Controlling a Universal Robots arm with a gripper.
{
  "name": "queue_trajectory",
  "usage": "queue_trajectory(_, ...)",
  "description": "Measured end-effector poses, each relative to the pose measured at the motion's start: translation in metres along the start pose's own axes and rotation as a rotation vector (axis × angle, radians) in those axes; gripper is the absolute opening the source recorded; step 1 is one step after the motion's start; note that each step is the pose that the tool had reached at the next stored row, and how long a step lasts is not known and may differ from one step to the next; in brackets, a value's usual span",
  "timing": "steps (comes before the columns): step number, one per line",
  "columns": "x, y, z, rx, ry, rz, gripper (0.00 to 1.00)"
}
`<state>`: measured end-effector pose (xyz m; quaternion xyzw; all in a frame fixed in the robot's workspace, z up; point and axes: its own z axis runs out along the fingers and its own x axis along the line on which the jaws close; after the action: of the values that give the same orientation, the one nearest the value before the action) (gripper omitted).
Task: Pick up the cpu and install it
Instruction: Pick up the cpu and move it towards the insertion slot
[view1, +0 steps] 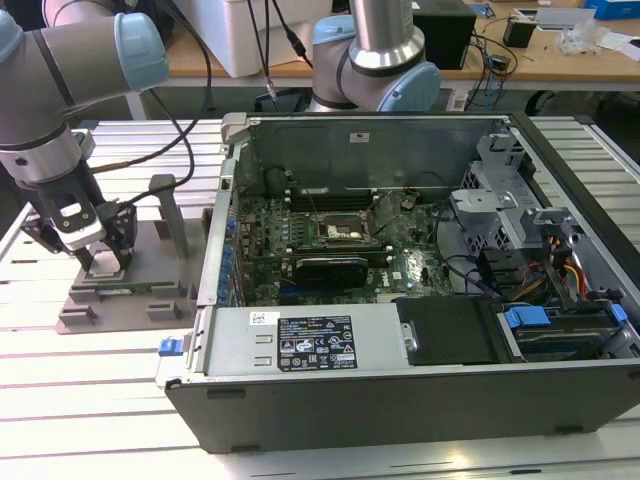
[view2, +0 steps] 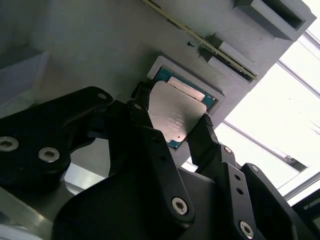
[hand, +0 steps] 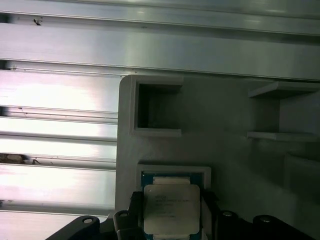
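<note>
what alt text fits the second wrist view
The black gripper clamps the silver-topped cpu by two opposite edges, at its square recess in the grey fixture tray. Bright slatted table surface shows beyond the tray.

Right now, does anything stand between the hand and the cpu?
Nothing visible does. In the second wrist view the hand has its fingers against two opposite edges of the cpu, which lies in its pocket of the grey fixture tray.
</note>
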<state>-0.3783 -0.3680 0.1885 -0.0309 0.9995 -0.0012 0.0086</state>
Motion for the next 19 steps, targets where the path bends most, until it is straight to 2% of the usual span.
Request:
queue_trajectory(10, -0.0003, 0.0003, -0.0145, 0.0003, 0.0003, 0.0, 0.54)
queue_trajectory(14, -0.0004, 0.0004, -0.0239, 0.0003, 0.0003, 0.0, 0.54)
queue_trajectory(17, -0.0006, 0.0005, -0.0342, 0.0003, 0.0003, 0.0, 0.54)
queue_trajectory(19, -0.0007, 0.0005, -0.0377, 0.0005, 0.0003, 0.0, 0.54)
